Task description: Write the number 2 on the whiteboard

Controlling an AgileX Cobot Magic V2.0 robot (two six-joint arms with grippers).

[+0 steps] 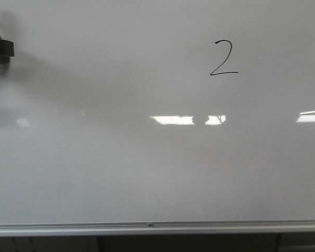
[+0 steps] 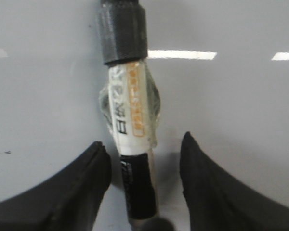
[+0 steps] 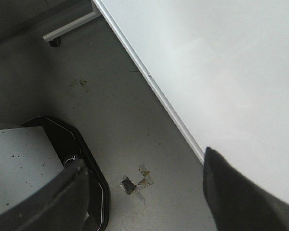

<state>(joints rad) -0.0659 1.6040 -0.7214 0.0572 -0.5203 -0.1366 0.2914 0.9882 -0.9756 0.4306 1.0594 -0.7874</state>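
Front view: the number 2 (image 1: 223, 58) stands complete on the whiteboard (image 1: 121, 173), upper right of centre, thin black line, curved top and flat base stroke both closed off. The silver rail (image 1: 147, 227) runs along the board's lower edge. A dark part of the left arm (image 1: 0, 52) shows at the far left edge, well apart from the digit.

Judged step: writing looks done; you are at the retreat or park stage. If so, the next move calls only for backing the open left pincer away without disturbing the released marker.

Left wrist view: the left pincer (image 2: 142, 159) has its jaws apart, with the marker (image 2: 132, 144) lying between them; a gap shows on each side, so what holds the pen here is not visible. A dark sleeve (image 2: 122, 31) covers the marker's far end. The label carries black characters and an orange band; too blurred to read, no brand made out.

Right wrist view: the right pincer (image 3: 149, 192) is spread wide and empty, off the board's edge over the floor (image 3: 125, 120).
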